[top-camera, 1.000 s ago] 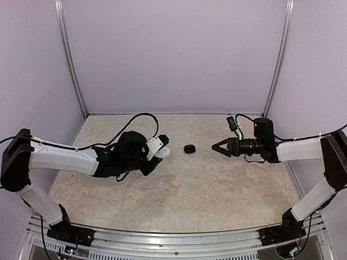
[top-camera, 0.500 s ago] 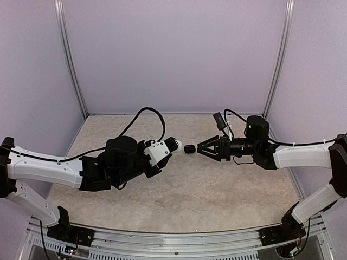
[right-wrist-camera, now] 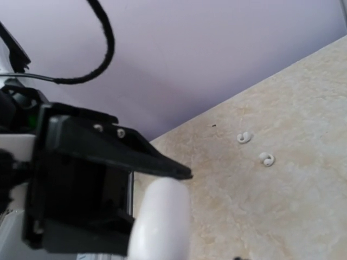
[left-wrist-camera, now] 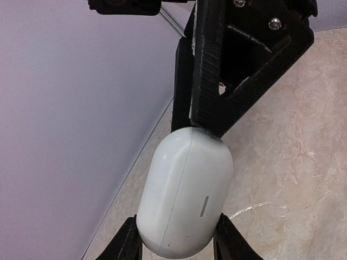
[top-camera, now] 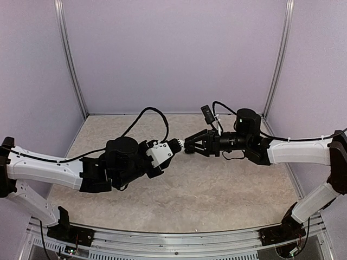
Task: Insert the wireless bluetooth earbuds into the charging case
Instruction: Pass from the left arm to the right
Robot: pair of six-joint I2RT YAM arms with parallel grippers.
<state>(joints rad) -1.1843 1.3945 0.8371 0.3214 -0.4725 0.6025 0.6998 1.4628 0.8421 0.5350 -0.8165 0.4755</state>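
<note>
A white charging case (left-wrist-camera: 184, 195), lid closed, sits between the fingers of my left gripper (left-wrist-camera: 179, 244), which is shut on its lower end. In the top view this left gripper (top-camera: 174, 145) meets my right gripper (top-camera: 188, 147) above the middle of the table. The right gripper's black fingers (left-wrist-camera: 217, 108) are closing in on the case's top end. They do not clamp it yet. Two white wireless bluetooth earbuds (right-wrist-camera: 244, 137) (right-wrist-camera: 266, 159) lie loose on the table beyond the case (right-wrist-camera: 160, 216).
The beige marbled table (top-camera: 217, 189) is walled by lilac panels (top-camera: 173, 54) at the back and sides. The left arm's black cable (top-camera: 154, 116) loops above its wrist. Both forearms stretch in from the sides, well above the table.
Both arms moved in toward the table's centre. The right gripper travelled left toward the case's top end and its jaws narrowed. A small black item on the table is now hidden behind its fingers.
</note>
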